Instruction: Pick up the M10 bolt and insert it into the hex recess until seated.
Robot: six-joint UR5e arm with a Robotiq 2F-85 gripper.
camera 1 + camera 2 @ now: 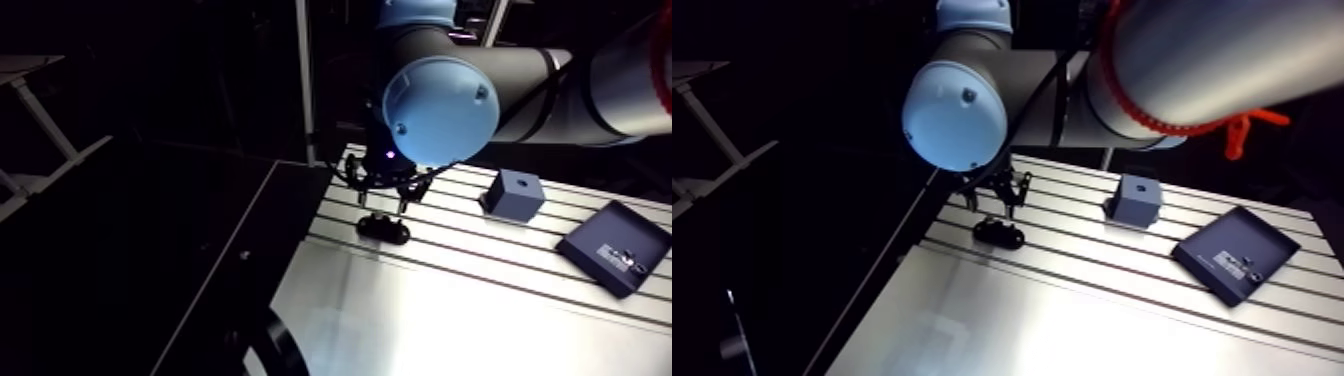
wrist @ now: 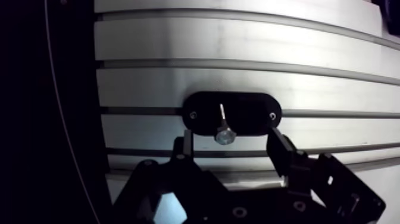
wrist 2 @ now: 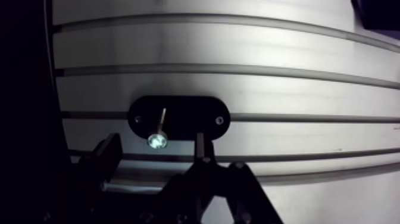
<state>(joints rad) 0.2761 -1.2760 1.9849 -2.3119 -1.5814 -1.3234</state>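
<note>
Position: bolt (image 2: 224,136) stands on the black oval plate (image 2: 253,112), which lies across a groove of the slotted table (image 2: 238,47). Its long axis is roughly upright: bright round end toward the wrist camera, thin shank running down to the plate's middle. The gripper (image 2: 232,140) has its jaws spread, one finger on each side of that bright end, with gaps on both sides. Head or tip uppermost: unclear. In the arm view the bolt is too small to make out.

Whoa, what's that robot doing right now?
The robot arm's gripper hangs just over a shiny bolt on a black oval holder on the metal table. Its fingers are open, one on each side of the bolt, not squeezing it. The blue block with a hole waits farther along the table.
</note>
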